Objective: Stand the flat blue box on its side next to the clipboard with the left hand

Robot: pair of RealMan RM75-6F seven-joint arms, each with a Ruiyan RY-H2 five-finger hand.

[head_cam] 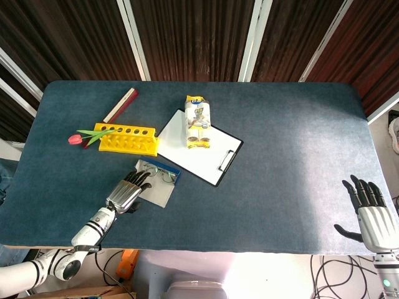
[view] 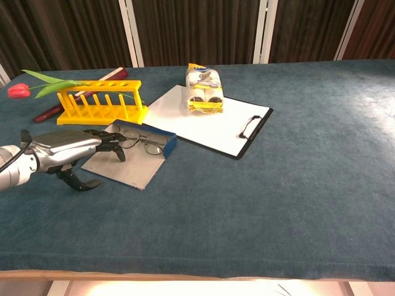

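The flat blue box [head_cam: 159, 182] [view: 126, 163] lies flat on the table, grey face up with a picture of glasses, its blue edge toward the clipboard [head_cam: 206, 156] [view: 203, 126] just to its right. My left hand [head_cam: 128, 192] [view: 68, 151] reaches in from the left. Its fingertips [view: 110, 140] rest on the box's left part, and the thumb hangs beside the near edge, apart from it. My right hand [head_cam: 372, 212] hovers far away at the table's right front with fingers spread and nothing in it; only the head view shows it.
A yellow packet [head_cam: 197, 123] [view: 203, 89] lies on the clipboard's far end. Behind the box stands a yellow tube rack [head_cam: 124, 138] [view: 102, 105] with a red tulip [head_cam: 78, 138] [view: 21, 90] beside it. A red-edged bar [head_cam: 121, 104] lies further back.
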